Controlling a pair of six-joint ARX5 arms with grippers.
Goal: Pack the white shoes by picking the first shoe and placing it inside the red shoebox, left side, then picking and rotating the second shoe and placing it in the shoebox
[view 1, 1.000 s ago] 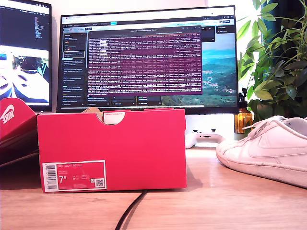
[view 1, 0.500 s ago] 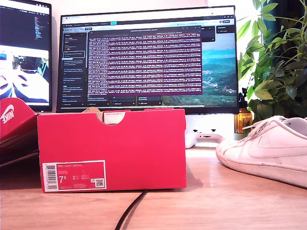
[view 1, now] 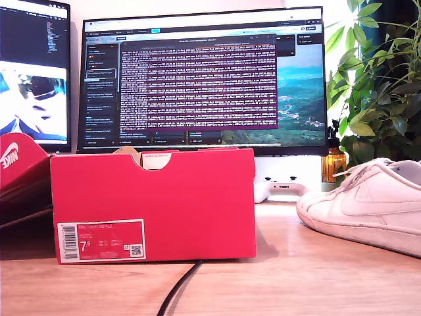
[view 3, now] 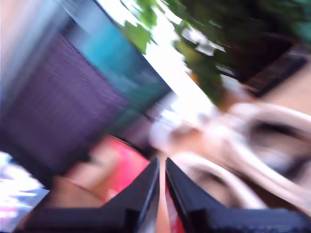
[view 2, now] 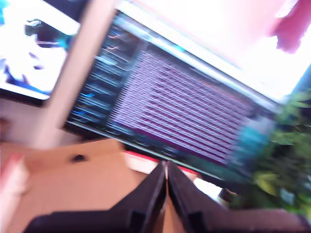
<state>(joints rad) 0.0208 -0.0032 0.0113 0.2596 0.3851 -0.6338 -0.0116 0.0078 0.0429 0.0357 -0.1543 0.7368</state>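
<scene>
The red shoebox (view 1: pixel 154 204) stands on the wooden desk at the exterior view's left, its notch and 7.5 label facing the camera. One white shoe (view 1: pixel 368 207) lies at the exterior view's right, toe toward the box. No arm shows in the exterior view. Both wrist views are heavily blurred. My first gripper (view 2: pixel 166 167) is shut with nothing in it, above the brown cardboard inside of the shoebox (view 2: pixel 82 179). My second gripper (view 3: pixel 162 162) is shut and holds nothing, with the blurred white shoes (view 3: pixel 272 136) and the red shoebox (view 3: pixel 127 167) beyond it.
A flat red lid with a white swoosh (view 1: pixel 20 164) leans at the exterior view's left. Two monitors (view 1: pixel 204 79) stand behind the box, a plant (view 1: pixel 381 79) at the exterior view's right. A black cable (view 1: pixel 177 289) runs across the desk front.
The text and picture on the monitors have changed. The shoebox and the shoe have not moved.
</scene>
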